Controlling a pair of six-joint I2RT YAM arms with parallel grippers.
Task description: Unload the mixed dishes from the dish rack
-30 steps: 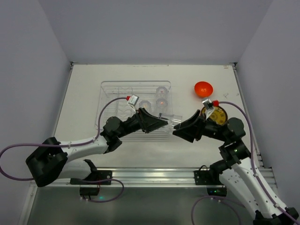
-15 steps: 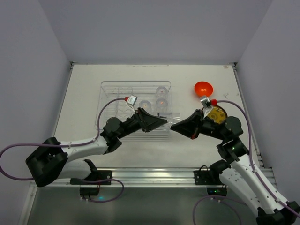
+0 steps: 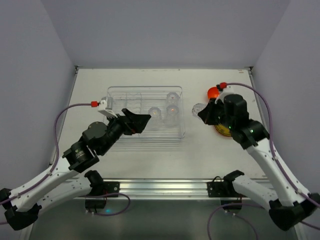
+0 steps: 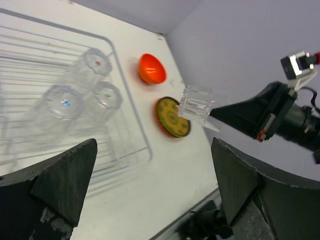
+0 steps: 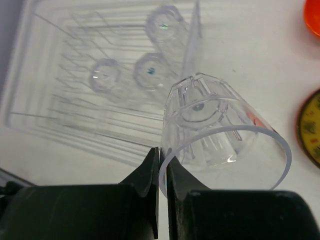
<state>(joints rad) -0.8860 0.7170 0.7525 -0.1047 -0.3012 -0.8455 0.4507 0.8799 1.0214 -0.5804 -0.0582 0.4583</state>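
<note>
We see the right end effector (image 5: 161, 156) pinched shut on the rim of a clear glass (image 5: 220, 127), with one finger inside the lip and one outside. The glass is tipped on its side and held off the desk (image 3: 90, 80). From above, it hangs over the strip of desk between the right wall of the dish rack (image 3: 113, 90) and the orange bowl (image 3: 214, 93), just outside the rack's edge.

The left end effector (image 3: 141, 120) is spread fully wide and holds nothing. It sits above the near middle of the rack, left of the three glasses (image 3: 171, 108) grouped at the rack's right end.

The yellow patterned plate (image 4: 172, 117) lies flat near the desk's right edge, nearer to us than the bowl and apart from it, and the right arm partly covers it in the overhead view. Open desk runs along the far edge behind the rack, down its left side, and in front of it toward the arm bases.
</note>
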